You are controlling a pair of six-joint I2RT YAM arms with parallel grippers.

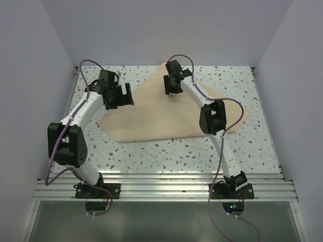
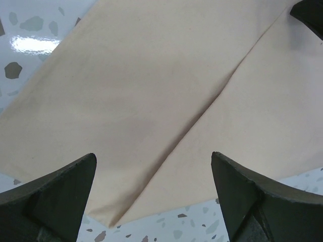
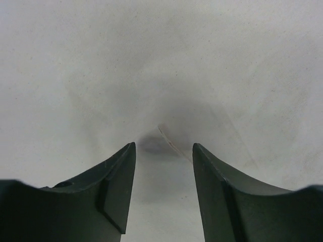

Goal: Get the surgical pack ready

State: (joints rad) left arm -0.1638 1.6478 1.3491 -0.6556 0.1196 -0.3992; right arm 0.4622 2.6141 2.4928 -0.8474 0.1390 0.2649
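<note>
The surgical pack shows as a large tan wrap sheet lying folded on the speckled table. In the left wrist view one flap of the sheet overlaps another along a diagonal fold edge, ending in a corner near the table. My left gripper hovers open above the sheet's left part, with nothing between its fingers. My right gripper hangs just above the sheet's far corner, its jaws apart and empty. Close under it the sheet shows a small raised crease.
The speckled table is walled by pale panels at the left, back and right. A ribbed metal rail runs along the near edge, where both arm bases sit. Purple cables loop off both arms.
</note>
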